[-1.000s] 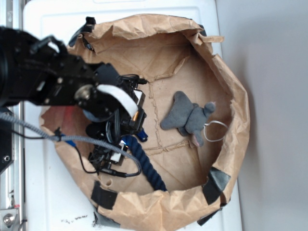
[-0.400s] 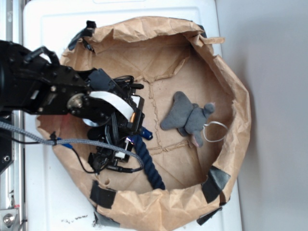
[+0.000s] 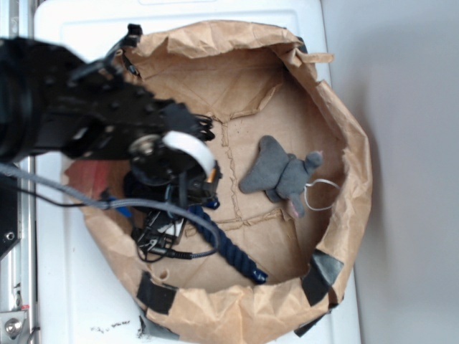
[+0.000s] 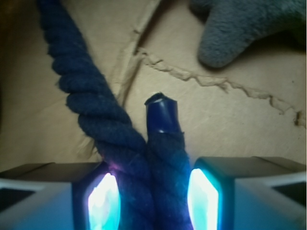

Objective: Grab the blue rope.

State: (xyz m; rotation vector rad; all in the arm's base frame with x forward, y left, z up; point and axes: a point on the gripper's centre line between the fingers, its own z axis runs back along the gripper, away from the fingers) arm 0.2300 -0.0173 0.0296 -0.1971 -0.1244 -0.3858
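The blue rope (image 4: 96, 105) is a thick navy twisted cord, folded double between my fingers, with a brighter blue end cap (image 4: 161, 112) sticking out just past them. My gripper (image 4: 153, 191) is shut on both strands, its glowing pads pressed against the cord. In the exterior view the gripper (image 3: 204, 197) is low inside the paper bag at its left side. From it the rope (image 3: 233, 254) trails down-right to its other end near the bag's front wall.
A grey plush toy (image 3: 283, 175) lies on the bag floor to the right, and its foot (image 4: 244, 28) shows in the wrist view. The crumpled brown paper bag wall (image 3: 351, 143) rings the area. Thin black cables (image 3: 161, 236) hang under the arm.
The arm has shifted slightly right over the bag floor. The rope's free lower end has swung rightward along the front wall as the held part moved.
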